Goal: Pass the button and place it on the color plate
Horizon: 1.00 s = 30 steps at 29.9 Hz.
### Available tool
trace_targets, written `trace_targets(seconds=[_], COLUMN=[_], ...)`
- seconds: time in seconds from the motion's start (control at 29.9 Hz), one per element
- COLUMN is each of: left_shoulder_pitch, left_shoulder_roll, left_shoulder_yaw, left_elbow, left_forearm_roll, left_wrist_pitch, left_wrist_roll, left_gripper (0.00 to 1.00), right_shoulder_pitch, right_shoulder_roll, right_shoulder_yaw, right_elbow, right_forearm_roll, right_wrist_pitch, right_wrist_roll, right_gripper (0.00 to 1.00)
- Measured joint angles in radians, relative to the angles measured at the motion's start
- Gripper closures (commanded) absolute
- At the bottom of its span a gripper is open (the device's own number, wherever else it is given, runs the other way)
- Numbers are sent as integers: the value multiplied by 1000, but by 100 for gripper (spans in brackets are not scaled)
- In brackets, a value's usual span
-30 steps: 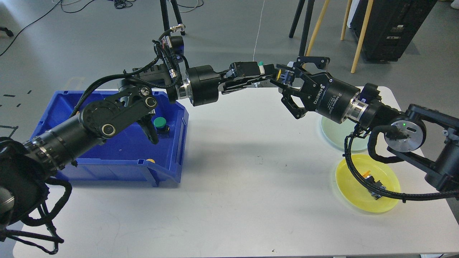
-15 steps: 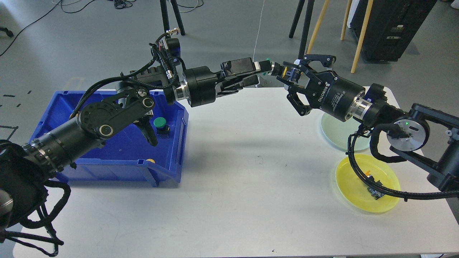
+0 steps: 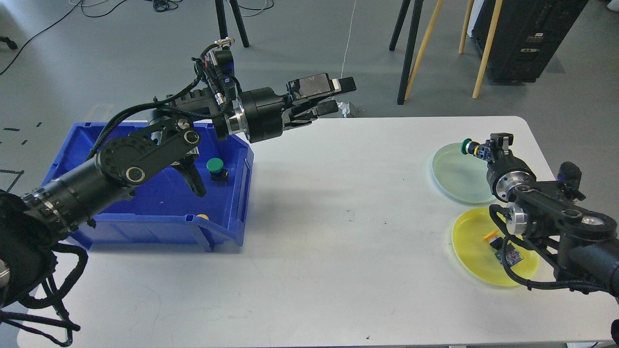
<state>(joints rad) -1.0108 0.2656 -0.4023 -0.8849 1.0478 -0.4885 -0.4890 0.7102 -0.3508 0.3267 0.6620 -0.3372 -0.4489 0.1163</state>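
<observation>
Since the earlier frames, both arms have separated: the right pincer (image 3: 476, 149) has withdrawn from the handover point above the far desk edge to a position over the pale green plate (image 3: 457, 175), and the left pincer (image 3: 338, 94) has barely moved.

Right pincer: seen end-on and small; it has hold of a green-capped button (image 3: 467, 146), which projects from its tip over the far right rim of the pale green plate. Jaw spacing around the button cannot be judged.

Left pincer: fingers parted with a visible gap, nothing between them; it hangs above the far edge of the desk (image 3: 309, 251).

Blue bin: sits at the left of the desk. It contains a second green button (image 3: 215, 167) near its right wall and a yellow item (image 3: 205, 217) at its near wall.

Yellow plate (image 3: 471, 256): sits just nearer than the pale green plate and carries a small yellow-capped button (image 3: 503, 247), partly hidden by the right arm's cable.
</observation>
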Motion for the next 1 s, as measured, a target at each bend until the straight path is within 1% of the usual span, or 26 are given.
trace_targets(seconds=[0.03,0.07,0.13,0.17,0.2,0.23,0.27,0.3,0.4,0.5,0.6,0.67,0.73,0.84,0.9,1.0], left_shoulder_pitch=[0,0,1,1,1,1,1,2,11,21,27,30,30,30,31,37], left_shoulder_roll=[0,0,0,0,0,0,0,0,1,5,24,35,46,69,80,88], left_shoulder_yaw=[0,0,0,0,-1,-1,-1,-2,-4,-5,-8,-10,-11,-13,-13,-13], left_elbow=[0,0,-1,-1,-1,-1,-2,-2,-2,-2,0,1,9,46,78,152], left_forearm_roll=[0,0,-1,-1,-1,-2,-2,-2,-3,-3,-6,-17,-59,-226,-349,-515], left_wrist_pitch=[0,0,0,0,0,0,0,0,0,0,0,0,0,0,0,0], left_wrist_roll=[0,0,0,0,0,0,0,0,0,0,0,1,1,1,0,1], left_gripper=[4,4,4,4,4,4,4,4,4,3,3,3,2,1,1,1], right_shoulder_pitch=[0,2,18,24,28,30,31,33,38,51,79,107,132,134,114,96], right_shoulder_roll=[19,36,62,68,73,76,77,78,79,76,42,-14,-71,-143,-167,-182], right_shoulder_yaw=[-12,-21,-32,-34,-36,-37,-37,-37,-37,-36,-25,-10,35,204,305,364], right_elbow=[-39,-69,-127,-144,-160,-169,-172,-172,-163,-122,-27,73,171,335,378,395], right_forearm_roll=[-11,-16,-22,-23,-23,-23,-23,-23,-21,-20,-18,-13,-6,20,94,332], right_wrist_pitch=[-11,-18,-24,-25,-26,-27,-27,-27,-21,-10,-4,6,55,256,417,715], right_wrist_roll=[0,0,1,2,2,2,3,5,12,13,8,5,7,16,30,70], right_gripper=[97,89,68,53,43,31,5,1,0,0,0,0,0,0,0,0])
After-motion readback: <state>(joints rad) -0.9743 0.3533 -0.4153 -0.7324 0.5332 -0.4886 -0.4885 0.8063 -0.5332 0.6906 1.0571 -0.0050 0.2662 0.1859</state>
